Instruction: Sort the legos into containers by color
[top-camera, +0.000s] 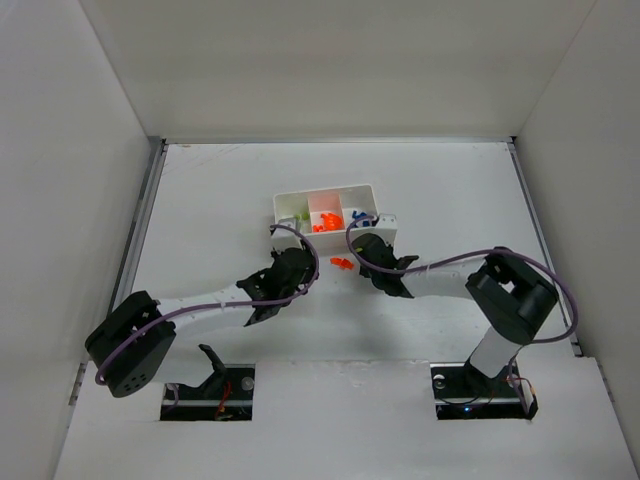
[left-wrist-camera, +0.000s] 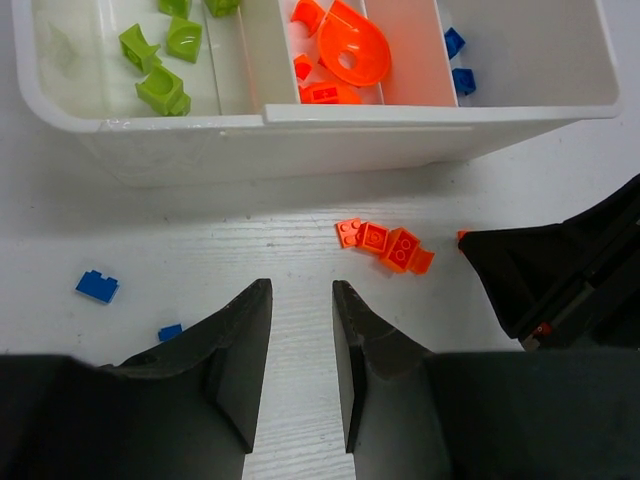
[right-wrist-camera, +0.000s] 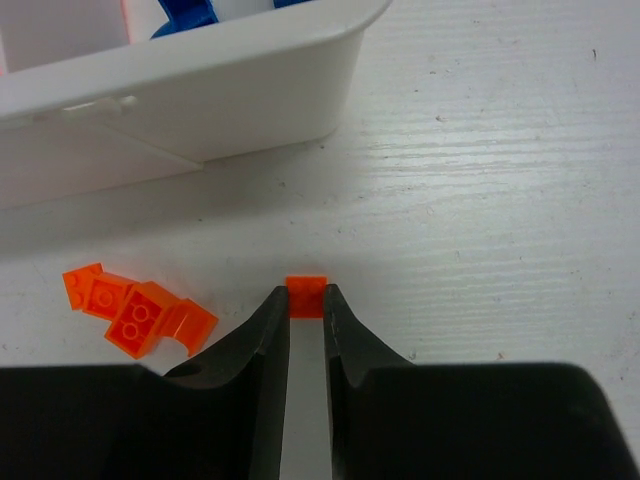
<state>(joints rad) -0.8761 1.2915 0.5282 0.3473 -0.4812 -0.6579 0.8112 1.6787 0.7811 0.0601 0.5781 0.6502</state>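
- The right gripper (right-wrist-camera: 306, 302) has its jaws drawn almost together on a single orange brick (right-wrist-camera: 306, 290), pinched only at the very fingertips. With so little of it held, the brick may pivot or pop out as it lifts.
- The tray (right-wrist-camera: 200, 110) sits ahead and to the left of this gripper, its near wall between the fingers and the compartments. A low carry would likely clip that wall and knock the brick free.
- The orange compartment (left-wrist-camera: 340, 60) is the middle one, and the blue compartment (left-wrist-camera: 520, 50) is the one nearest ahead of the right gripper. An early release could drop orange among blue.
- An orange cluster (right-wrist-camera: 135, 315) lies loose just left of the right fingertips, so a sideways sweep could scatter it.
- The left gripper (left-wrist-camera: 300, 335) stands partly open and empty, with that cluster ahead and slightly right of it, close to the right gripper's body. If both reach there, they may collide.
- A blue brick (left-wrist-camera: 97, 286) and a smaller blue piece (left-wrist-camera: 170, 331) lie to its left, and the nearer one could get nudged away.
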